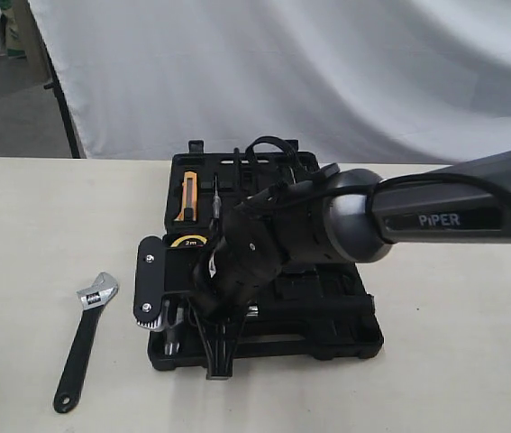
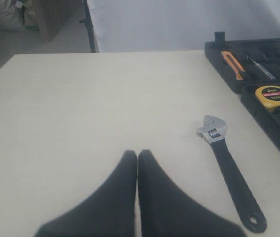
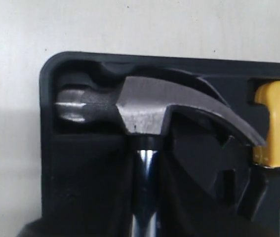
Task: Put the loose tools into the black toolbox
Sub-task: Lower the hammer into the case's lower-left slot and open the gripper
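Steel hammer head lies in its hole at the corner of the black toolbox, and the right gripper is pinched narrow on its shaft. Push it flat first — then let go slowly. The wrench waits on the table, beside the box.

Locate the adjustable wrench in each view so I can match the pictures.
Exterior view: adjustable wrench lies on the table, left of the black toolbox, apart from it.
Left wrist view: wrench lies on the table beside the toolbox.
Right wrist view: not in it.
Shared landmark: the yellow tape measure in the toolbox.
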Motion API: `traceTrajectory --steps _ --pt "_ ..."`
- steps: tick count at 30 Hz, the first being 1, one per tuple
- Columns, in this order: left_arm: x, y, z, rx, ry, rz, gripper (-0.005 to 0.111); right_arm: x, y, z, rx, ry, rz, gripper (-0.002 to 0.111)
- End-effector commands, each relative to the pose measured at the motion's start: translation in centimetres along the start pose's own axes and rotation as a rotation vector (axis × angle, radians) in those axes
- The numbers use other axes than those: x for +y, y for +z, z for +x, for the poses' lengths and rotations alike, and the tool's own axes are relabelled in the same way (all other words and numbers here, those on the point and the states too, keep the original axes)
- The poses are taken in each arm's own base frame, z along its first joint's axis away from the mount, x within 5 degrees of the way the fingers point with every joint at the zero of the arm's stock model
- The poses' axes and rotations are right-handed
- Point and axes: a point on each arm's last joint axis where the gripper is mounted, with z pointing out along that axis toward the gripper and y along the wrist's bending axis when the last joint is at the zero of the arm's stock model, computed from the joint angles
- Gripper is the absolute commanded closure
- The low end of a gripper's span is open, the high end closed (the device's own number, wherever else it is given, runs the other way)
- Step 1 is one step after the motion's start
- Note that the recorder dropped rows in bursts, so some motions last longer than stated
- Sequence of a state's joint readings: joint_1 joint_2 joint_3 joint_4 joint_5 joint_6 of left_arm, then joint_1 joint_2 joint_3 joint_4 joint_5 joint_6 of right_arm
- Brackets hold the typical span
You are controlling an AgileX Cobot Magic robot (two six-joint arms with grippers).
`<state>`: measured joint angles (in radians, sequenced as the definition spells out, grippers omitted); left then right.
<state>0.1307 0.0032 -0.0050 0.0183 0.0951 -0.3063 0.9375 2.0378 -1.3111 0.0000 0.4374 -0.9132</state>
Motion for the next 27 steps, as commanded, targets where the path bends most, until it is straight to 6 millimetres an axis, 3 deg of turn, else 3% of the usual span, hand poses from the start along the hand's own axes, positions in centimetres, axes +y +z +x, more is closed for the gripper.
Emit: traceTrajectory --steps 1,8,10,11,14,16,19,21,22,23,27 --pt "0.1 0.0 -0.2 -0.020 0.000 -0.021 0.106 -0.2 0.1 0.2 0.003 -0.055 0.006 0.109" --pt "0.1 0.0 -0.2 -0.020 0.000 -0.021 0.106 -0.4 0.1 0.0 -0.018 -0.055 0.034 0.108" --pt "0.1 0.0 -0.2 -0.020 0.000 -0.021 0.106 -0.5 0.1 0.0 -0.019 -0.050 0.035 0.103" --pt "0.1 0.0 -0.2 -0.020 0.000 -0.021 0.106 -0.5 0.1 0.0 -0.019 -0.044 0.035 0.096" --pt "0.1 0.0 -0.2 -0.020 0.000 -0.021 0.106 -0.4 0.1 0.0 -0.016 -0.043 0.032 0.047" --pt "0.1 0.0 -0.2 -0.020 0.000 -0.021 0.106 -0.8 -0.7 -0.4 -0.044 -0.008 0.062 0.032" --pt "0.1 0.0 -0.2 -0.020 0.000 -0.021 0.106 -3.0 -4.2 -1.3 -0.167 0.100 0.216 0.043" --pt "0.1 0.0 -0.2 -0.020 0.000 -0.021 0.106 -5.1 -6.8 -0.5 -0.226 0.190 0.316 0.077" --pt "0.1 0.0 -0.2 -0.020 0.000 -0.021 0.106 -5.6 -7.0 0.2 -0.228 0.240 0.322 0.093" --pt "0.1 0.0 -0.2 -0.020 0.000 -0.021 0.106 -5.9 -6.8 1.1 -0.217 0.321 0.308 0.108" --pt "0.1 0.0 -0.2 -0.020 0.000 -0.021 0.106 -3.5 -1.7 4.1 0.011 0.350 0.058 0.108"
